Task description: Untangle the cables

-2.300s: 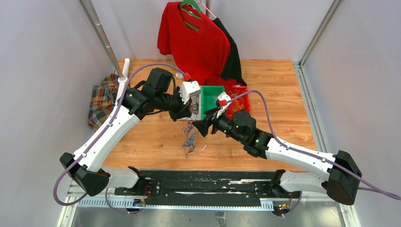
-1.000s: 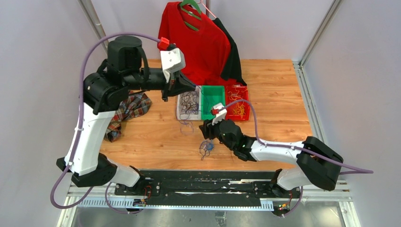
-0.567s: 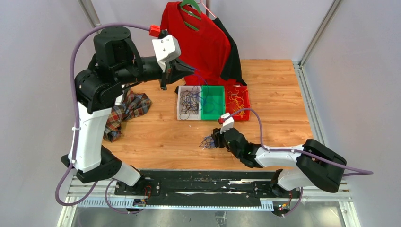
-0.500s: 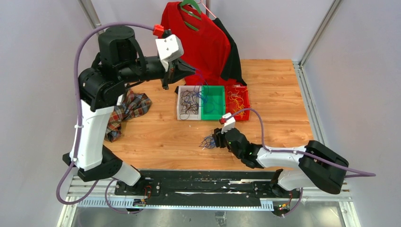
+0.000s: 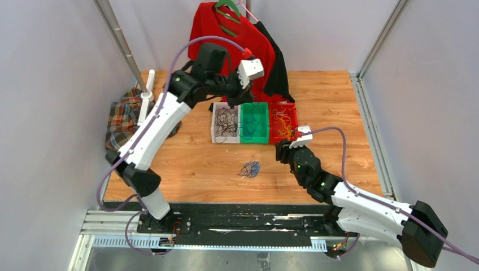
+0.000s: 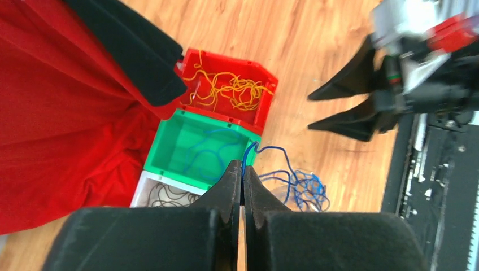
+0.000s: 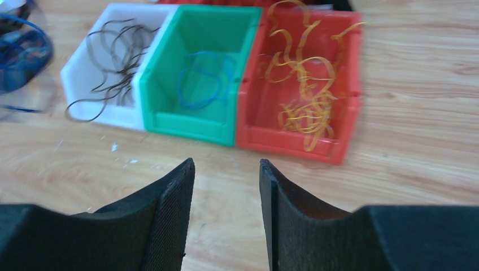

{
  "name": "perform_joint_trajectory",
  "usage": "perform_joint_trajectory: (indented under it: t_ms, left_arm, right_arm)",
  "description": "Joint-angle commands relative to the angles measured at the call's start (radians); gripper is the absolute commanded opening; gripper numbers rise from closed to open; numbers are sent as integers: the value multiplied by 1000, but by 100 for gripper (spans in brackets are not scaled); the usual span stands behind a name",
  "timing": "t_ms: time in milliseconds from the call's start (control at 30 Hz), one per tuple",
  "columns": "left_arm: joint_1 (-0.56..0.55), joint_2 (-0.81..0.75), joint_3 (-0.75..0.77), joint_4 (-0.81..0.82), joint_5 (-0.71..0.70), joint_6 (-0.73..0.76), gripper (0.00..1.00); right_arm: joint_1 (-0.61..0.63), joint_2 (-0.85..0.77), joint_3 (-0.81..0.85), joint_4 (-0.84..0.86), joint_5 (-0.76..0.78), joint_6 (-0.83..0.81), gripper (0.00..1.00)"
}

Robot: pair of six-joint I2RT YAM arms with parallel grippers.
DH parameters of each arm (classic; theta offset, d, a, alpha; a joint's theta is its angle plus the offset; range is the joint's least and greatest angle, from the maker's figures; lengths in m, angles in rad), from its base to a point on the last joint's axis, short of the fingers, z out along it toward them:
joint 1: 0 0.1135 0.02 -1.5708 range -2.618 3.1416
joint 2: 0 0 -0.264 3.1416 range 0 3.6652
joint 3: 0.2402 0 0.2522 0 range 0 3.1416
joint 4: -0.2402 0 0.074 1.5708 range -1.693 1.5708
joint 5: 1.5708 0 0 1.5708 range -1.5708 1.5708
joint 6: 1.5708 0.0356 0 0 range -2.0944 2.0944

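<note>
Tangle [image 5: 249, 169]: small knot, mostly blue, loose on the table [image 5: 186, 164] at centre of the top view, below the bins; touched by neither gripper.
Left gripper [image 6: 243, 166]: pressed together, pinching one blue cable [image 6: 270, 149]; raised over the seam between white bin [image 7: 121, 119] and green bin [image 7: 192, 124], upper centre of the top view.
Strand path: caught at the fingertips, arcing right, then dropping toward the tangle at lower centre of the left wrist view; already free of the knot.
Reason for the hold: likely to lower a single strand, already drawn out of the knot, into the bin of matching colour.
Right gripper [image 7: 226, 169]: spread, nothing between the fingers; low over bare wood just in front of the bins, right of the tangle and apart from it.
Reason for the stance: probably standing off to leave the strand room.
Bins: row of three, side by side and touching; white bin with black cables [image 7: 121, 56], green bin with blue cables [image 7: 203, 84], red bin [image 7: 288, 144] with yellow cables [image 7: 302, 90]; sorted by colour, one home per kind.
Progress: well along, judging by the stocked bins; only the small knot left out.
Risk: slip of the thin strand from the pinch.
</note>
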Motion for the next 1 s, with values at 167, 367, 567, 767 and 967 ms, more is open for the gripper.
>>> perform_joint_trajectory:
  t_ms: [167, 367, 567, 767, 967]
  left_arm:
    - [-5, 227, -32, 270, -128, 47, 1]
    - [-4, 356, -42, 364, -229, 147, 0]
    - [-4, 404, -94, 458, -288, 133, 15]
    - [-1, 335, -169, 409, -357, 136, 79]
    - [-2, 141, -378, 296, -231, 54, 86]
  right_arm:
    - [-82, -123, 30, -146, 165, -6, 46]
    - [-89, -159, 5, -156, 176, -16, 44]
    - [-90, -162, -1, -161, 151, -12, 43]
    - [-90, -177, 22, -181, 126, -20, 42]
    - [-89, -196, 32, -196, 112, -22, 41]
